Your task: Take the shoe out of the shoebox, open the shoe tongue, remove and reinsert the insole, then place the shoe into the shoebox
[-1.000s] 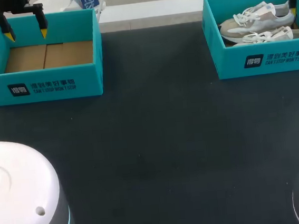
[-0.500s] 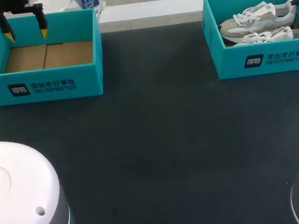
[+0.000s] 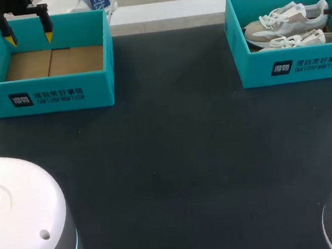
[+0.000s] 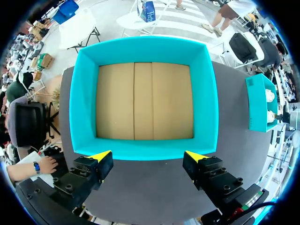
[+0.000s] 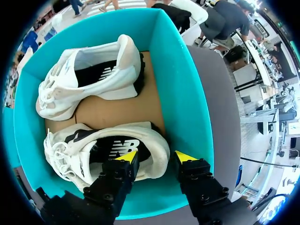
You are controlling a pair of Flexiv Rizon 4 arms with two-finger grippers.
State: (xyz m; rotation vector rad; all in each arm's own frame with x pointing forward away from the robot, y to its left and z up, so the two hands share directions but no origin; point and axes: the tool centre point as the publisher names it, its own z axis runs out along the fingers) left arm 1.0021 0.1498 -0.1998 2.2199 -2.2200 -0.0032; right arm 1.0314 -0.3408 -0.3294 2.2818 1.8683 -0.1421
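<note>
Teal shoebox [image 5: 183, 101] holds near shoe [image 5: 89, 150] and far shoe [image 5: 89, 77]. Right gripper [image 5: 155, 157] is lowered just inside shoebox's heel-end wall, fingers spread, near shoe's heel under gap between them, no contact seen: likely lined up for heel grab. Left gripper [image 4: 148, 156], fingers apart too, parked over empty box [image 4: 208, 103], well apart from shoebox.

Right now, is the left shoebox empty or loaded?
Empty: the left shoebox shows only bare cardboard floor; the back shoe and front shoe lie in the right shoebox.
</note>
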